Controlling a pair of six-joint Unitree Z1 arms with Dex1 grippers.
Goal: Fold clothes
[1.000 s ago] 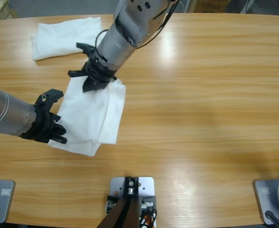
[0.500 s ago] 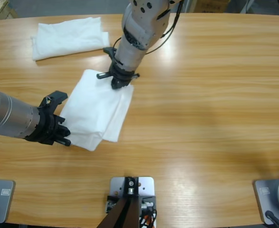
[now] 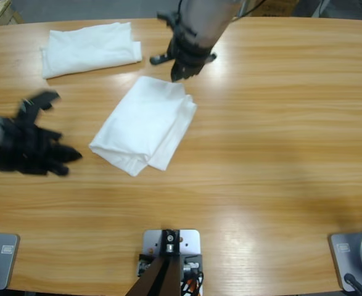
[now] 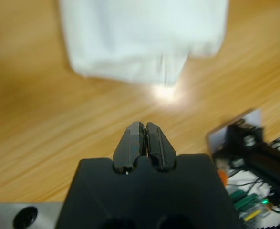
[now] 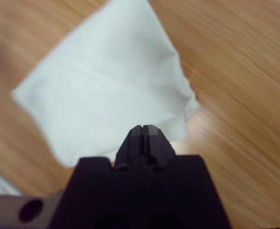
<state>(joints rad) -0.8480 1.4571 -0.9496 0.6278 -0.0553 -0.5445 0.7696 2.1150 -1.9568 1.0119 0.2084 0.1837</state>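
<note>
- A folded white cotton garment (image 3: pixel 145 124) lies flat on the long wooden table (image 3: pixel 279 123), left of the middle. It is a rough oblong lying on a diagonal: its long axis runs from the near left corner up to the far right corner.
- A second folded white cotton garment (image 3: pixel 89 48) lies close to it, at the far left of the table, its long axis running left to right.
- The right arm's black two-jawed gripper (image 3: pixel 182 68) hangs just beyond the diagonal garment's far right corner, not touching it. Its jaws are pressed together and hold nothing. In the right wrist view the garment (image 5: pixel 106 81) spreads out directly ahead of that gripper (image 5: pixel 145 129).
- The left arm's black two-jawed gripper (image 3: pixel 60 161) is out to the left of the garment's near left corner, clear of the cloth, with bare wood between them. Its jaws are also pressed together and empty. In the left wrist view the garment (image 4: pixel 140 38) lies ahead of the gripper (image 4: pixel 145 128) across a stretch of table.
- Judged from the high view, the right gripper is the nearer one, so a further fold would likely start from the far right corner.
</note>
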